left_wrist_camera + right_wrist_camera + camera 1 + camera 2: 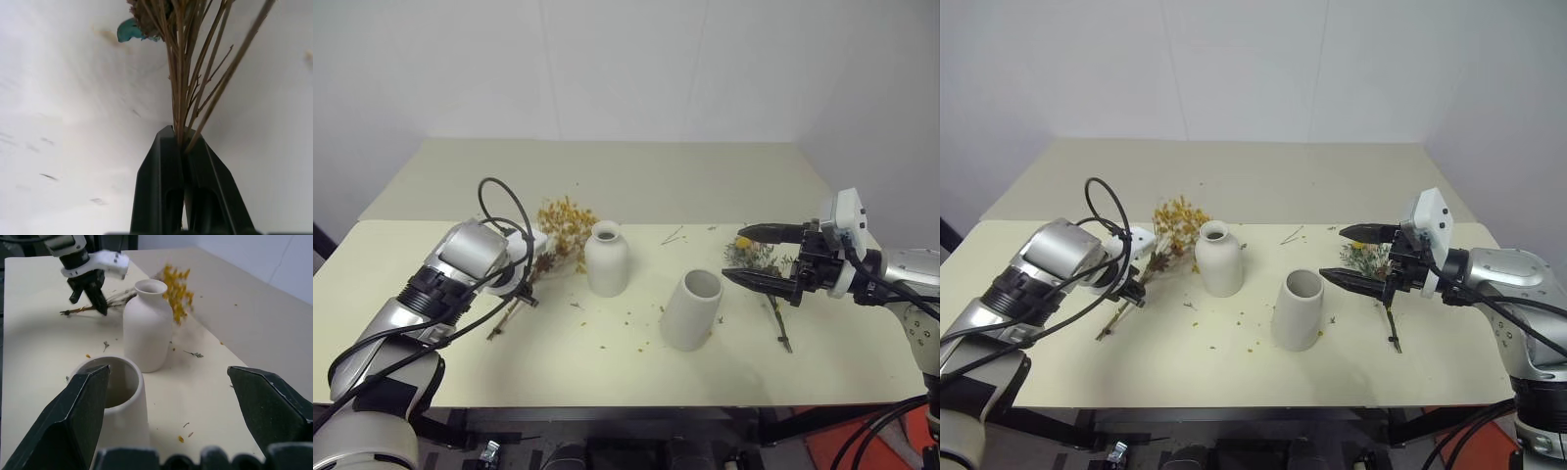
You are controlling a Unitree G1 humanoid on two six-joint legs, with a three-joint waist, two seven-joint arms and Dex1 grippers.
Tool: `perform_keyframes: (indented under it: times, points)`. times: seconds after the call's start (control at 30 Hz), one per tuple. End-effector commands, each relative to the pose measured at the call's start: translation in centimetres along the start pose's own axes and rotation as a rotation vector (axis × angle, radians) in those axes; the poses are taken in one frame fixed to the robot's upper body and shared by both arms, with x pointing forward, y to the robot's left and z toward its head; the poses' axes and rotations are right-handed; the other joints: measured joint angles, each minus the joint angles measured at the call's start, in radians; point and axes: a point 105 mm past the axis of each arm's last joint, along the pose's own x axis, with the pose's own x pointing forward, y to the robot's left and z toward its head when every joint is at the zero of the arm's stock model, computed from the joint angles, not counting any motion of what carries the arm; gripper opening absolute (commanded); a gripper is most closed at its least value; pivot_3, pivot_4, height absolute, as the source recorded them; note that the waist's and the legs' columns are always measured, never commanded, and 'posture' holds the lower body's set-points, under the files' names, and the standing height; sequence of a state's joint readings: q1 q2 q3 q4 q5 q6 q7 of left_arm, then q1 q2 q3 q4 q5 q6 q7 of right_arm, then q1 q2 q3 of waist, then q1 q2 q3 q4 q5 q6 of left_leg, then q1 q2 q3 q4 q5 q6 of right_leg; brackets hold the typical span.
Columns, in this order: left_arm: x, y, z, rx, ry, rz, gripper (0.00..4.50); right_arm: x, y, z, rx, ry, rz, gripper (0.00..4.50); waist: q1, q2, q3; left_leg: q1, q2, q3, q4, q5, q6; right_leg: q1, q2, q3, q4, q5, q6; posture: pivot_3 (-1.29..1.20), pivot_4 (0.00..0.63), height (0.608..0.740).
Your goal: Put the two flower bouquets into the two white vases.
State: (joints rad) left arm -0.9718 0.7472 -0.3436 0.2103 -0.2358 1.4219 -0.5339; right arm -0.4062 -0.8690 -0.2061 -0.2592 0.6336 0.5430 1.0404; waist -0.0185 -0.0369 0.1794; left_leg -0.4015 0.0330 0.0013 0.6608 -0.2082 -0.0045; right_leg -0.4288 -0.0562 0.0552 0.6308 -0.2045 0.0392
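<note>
The bushy yellow bouquet (566, 223) lies on the table to the left of the bottle-shaped white vase (606, 259). Its brown stems (195, 73) run toward the front left. My left gripper (178, 136) is shut on those stems, pointing steeply down at the table (431, 294). The cylinder vase (691, 308) stands in front and to the right of the bottle vase. The small grey-green sprig (759, 257) with a yellow ball flower lies to the right of the cylinder vase. My right gripper (734, 255) hovers open well above the table, holding nothing.
Loose petals and crumbs (626, 318) litter the beige table between the vases. A stray twig (673, 236) lies behind them. The table's front edge (636, 401) runs close to me, and a white wall stands behind the far edge.
</note>
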Motion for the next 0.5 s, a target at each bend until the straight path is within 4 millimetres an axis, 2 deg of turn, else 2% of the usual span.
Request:
perform_keyframes:
  times: [0.03, 0.13, 0.23, 0.33, 0.5]
  points:
    - [-2.8, 3.4, 3.6, -0.034, -0.272, 0.143, 0.01, -0.2, 0.0, 1.4, -0.041, -0.039, -0.006, 4.50, 0.001, -0.001, 0.001, 0.000, 0.000, 0.000, 0.000, 0.000, 0.000, 0.000, 0.000, 0.000, 0.000, 0.000, 0.000, 0.00, 0.150, 0.740]
    - [-5.0, 4.3, 6.0, -0.058, -0.458, 0.132, 0.01, 0.2, 0.0, 1.6, -0.048, -0.049, 0.007, 4.50, 0.002, -0.001, 0.001, -0.001, 0.000, 0.000, 0.000, 0.000, 0.000, 0.000, -0.001, -0.001, -0.001, 0.000, 0.000, 0.00, 0.150, 0.740]
    - [-7.8, 4.3, 8.7, -0.046, -0.668, 0.095, 0.01, 0.8, -0.3, 2.1, -0.057, -0.066, 0.022, 4.50, 0.002, -0.002, 0.001, -0.001, -0.001, 0.000, 0.000, 0.000, 0.000, 0.000, -0.001, -0.001, -0.001, 0.001, 0.000, 0.00, 0.150, 0.740]
    - [-10.2, 3.6, 11.0, -0.009, -0.851, 0.040, 0.01, 1.7, -0.6, 2.4, -0.073, -0.079, 0.032, 4.50, 0.004, -0.002, 0.001, -0.001, -0.001, 0.000, 0.000, 0.000, 0.000, 0.000, -0.001, -0.001, -0.001, 0.001, 0.000, 0.00, 0.150, 0.740]
    - [-13.6, 1.9, 14.7, -0.067, -1.093, -0.107, 0.01, 2.8, -0.8, 2.8, -0.081, -0.101, 0.051, 4.50, 0.007, -0.002, 0.001, -0.003, -0.001, 0.000, 0.000, 0.000, 0.000, 0.000, -0.001, -0.002, -0.002, 0.003, -0.003, 0.00, 0.150, 0.740]
